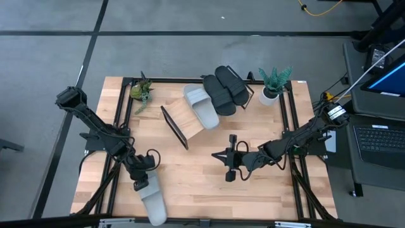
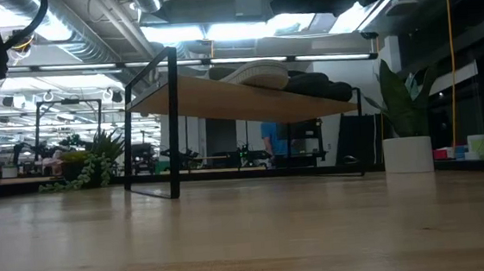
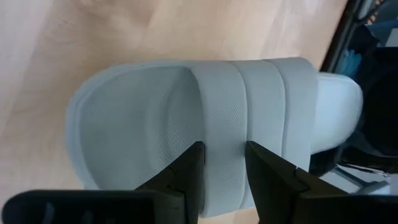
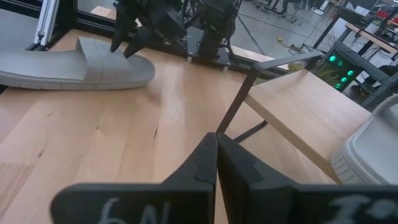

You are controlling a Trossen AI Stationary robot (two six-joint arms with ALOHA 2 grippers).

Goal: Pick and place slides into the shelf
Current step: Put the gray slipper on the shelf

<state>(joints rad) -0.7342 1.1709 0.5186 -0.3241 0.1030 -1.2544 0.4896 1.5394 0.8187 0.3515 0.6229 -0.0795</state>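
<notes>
Tilted light wood shelf on a thin black wire frame (image 1: 190, 117) sits mid-counter toward the far edge. It carries one light grey slide sandal (image 1: 202, 106) and two matte black slide sandals (image 1: 225, 87), side by side. Second light grey slide sandal (image 1: 152, 199) lies at the near edge of the counter (image 1: 266, 196), left of centre. Left gripper (image 1: 140, 183) directly over its strap, jaws spread, straddling the strap. Right gripper (image 1: 230, 166) near counter centre, jaws pressed together, empty. White-potted green plant (image 1: 272, 85) at far right corner; small leafy plant (image 1: 142, 90) at far left corner.
</notes>
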